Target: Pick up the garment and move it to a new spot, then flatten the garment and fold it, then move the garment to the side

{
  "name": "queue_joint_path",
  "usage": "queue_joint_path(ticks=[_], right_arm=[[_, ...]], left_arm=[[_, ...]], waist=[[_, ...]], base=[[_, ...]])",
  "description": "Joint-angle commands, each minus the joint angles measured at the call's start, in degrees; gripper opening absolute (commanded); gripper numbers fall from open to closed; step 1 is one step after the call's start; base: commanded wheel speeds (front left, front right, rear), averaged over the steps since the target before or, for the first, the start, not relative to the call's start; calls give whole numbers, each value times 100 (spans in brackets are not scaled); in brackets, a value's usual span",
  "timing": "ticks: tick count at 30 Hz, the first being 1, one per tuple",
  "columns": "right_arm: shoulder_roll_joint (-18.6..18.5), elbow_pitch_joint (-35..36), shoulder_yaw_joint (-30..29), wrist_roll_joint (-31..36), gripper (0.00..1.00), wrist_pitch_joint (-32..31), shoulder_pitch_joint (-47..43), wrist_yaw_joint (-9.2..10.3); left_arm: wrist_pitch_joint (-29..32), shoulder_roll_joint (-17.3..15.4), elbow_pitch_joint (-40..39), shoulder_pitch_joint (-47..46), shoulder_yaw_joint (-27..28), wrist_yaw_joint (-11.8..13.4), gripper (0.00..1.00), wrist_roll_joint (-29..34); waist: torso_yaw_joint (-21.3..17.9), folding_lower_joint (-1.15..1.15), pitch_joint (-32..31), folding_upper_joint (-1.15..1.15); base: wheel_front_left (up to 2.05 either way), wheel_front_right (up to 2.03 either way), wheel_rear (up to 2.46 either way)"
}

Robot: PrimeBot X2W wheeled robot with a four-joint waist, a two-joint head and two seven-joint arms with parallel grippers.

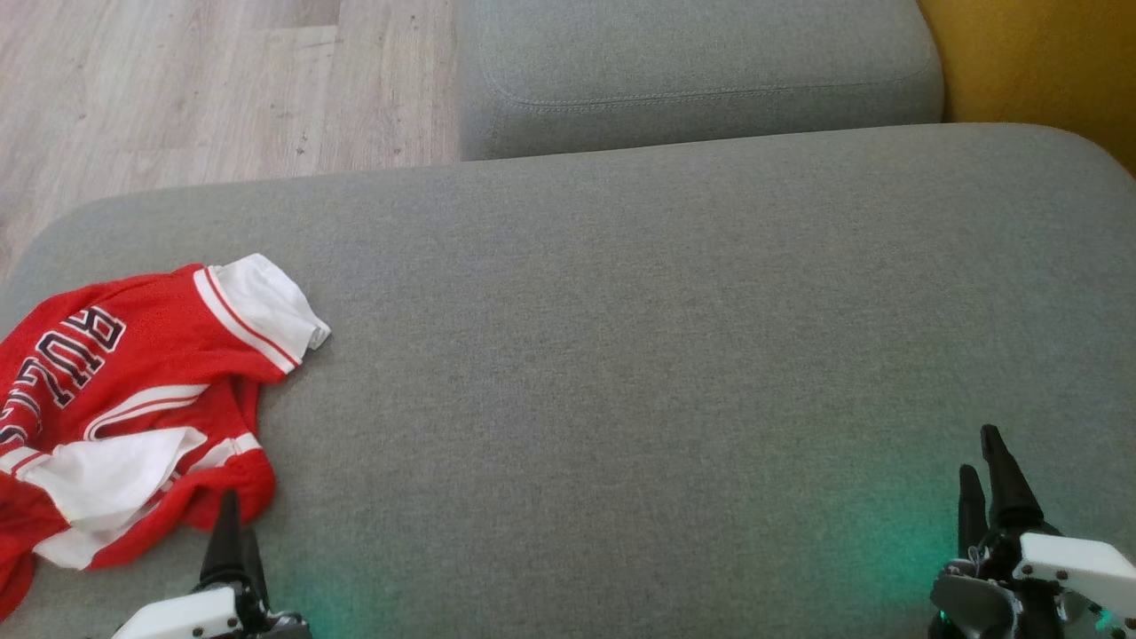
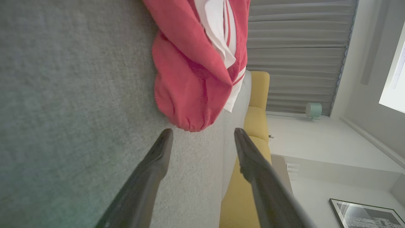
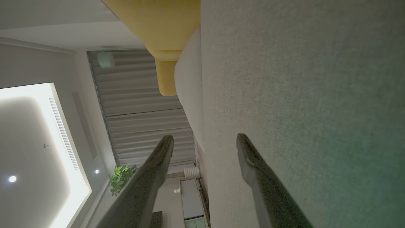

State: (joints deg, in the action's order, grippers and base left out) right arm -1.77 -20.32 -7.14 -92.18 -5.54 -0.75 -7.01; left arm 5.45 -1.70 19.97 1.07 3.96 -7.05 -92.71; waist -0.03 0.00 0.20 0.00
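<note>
Red and white, the crumpled garment [image 1: 133,399] lies at the grey cushion's [image 1: 621,355] near left, just ahead of the left gripper [image 1: 240,519], jaws apart and empty. The right gripper [image 1: 978,450], likewise spread, sits well apart at near right.

Home living room: grey sofa [image 1: 621,355], curtains [image 2: 297,47], potted plant [image 3: 121,177], framed picture [image 2: 367,215].

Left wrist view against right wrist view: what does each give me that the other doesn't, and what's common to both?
Left wrist view: the red and white garment bunched on the grey cushion, just ahead of the open left gripper, plus a framed picture. Right wrist view: the open right gripper, a potted plant, a lit ceiling panel. Both: grey cushion, yellow seat, pleated curtain.
</note>
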Motion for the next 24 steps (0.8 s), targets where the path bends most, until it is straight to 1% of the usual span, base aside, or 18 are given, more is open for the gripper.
queue_joint_path(ticks=[1, 9, 14, 17, 24], right_arm=[[-51, 228, 47, 66, 100, 62, 228, -4], [-55, 281, 57, 428, 100, 196, 252, -7], [-57, 373, 29, 797, 100, 281, 309, -9], [-59, 463, 20, 1101, 100, 332, 343, -10], [-62, 770, 75, 2042, 100, 450, 411, -12]], left_arm=[[-43, -48, -238, -249, 15, -4, 100, 27], [-179, -53, -302, -237, 100, -6, 100, 96], [-264, -56, -367, -276, 233, -8, 100, 334], [-315, -58, -456, -309, 293, -9, 100, 530], [-434, -62, -711, -381, 443, -11, 100, 1010]], waist=[[-2, 0, 1, 0], [-1, 0, 23, 0], [10, 0, 61, 0], [19, 0, 88, 0], [34, 0, 133, 0]], base=[[0, 0, 0], [0, 0, 0], [0, 0, 0], [0, 0, 0], [0, 0, 0]])
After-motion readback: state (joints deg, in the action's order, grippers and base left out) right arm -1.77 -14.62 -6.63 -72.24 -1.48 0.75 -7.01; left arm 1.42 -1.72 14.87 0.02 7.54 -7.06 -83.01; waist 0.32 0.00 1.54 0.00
